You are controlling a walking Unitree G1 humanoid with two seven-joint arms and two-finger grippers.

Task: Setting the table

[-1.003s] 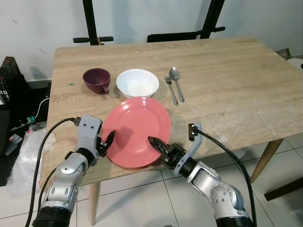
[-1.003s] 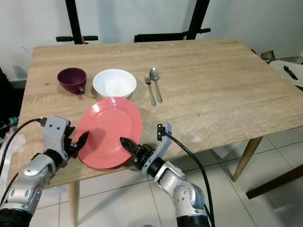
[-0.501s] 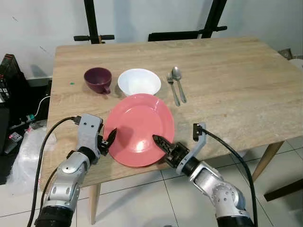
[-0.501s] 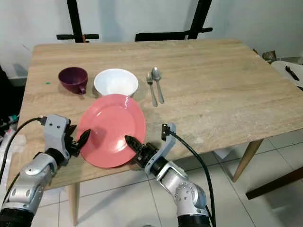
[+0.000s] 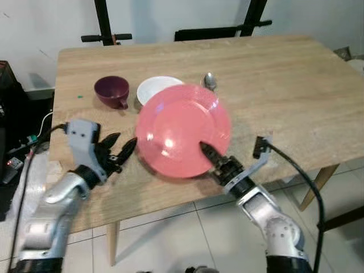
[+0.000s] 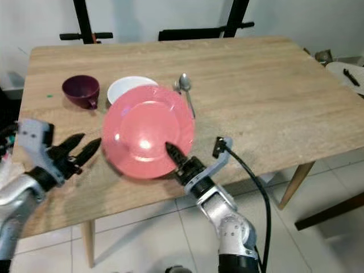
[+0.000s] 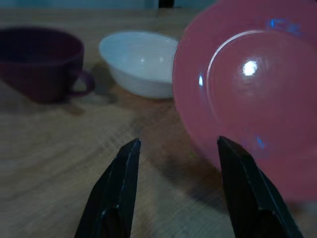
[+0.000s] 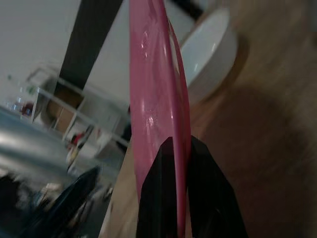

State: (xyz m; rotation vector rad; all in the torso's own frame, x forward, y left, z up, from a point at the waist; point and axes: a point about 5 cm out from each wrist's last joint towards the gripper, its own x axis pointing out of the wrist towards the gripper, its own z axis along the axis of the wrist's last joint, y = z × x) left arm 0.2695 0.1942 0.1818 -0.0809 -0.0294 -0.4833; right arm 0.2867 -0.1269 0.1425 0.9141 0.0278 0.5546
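plate [image 5: 183, 129] tilting up above the counter [image 5: 296, 96], hiding part of the bowl [image 5: 152, 90] at its 11 o'clock | right tool [image 5: 211, 157] clamping the plate's rim at 5 o'clock | left tool [image 5: 118, 152] hanging with fingers apart at the plate's 9 o'clock, not touching | cup [image 5: 111, 91] at bowl's 9 o'clock | spoon [image 5: 210, 80] peeking out at plate's 1 o'clock

Black stand legs [image 5: 106, 23] are seen behind the table, against a white wall [image 5: 51, 23]. Floor [image 5: 170, 239] is tiled, w/ dark clutter [image 5: 8, 102] at far left.
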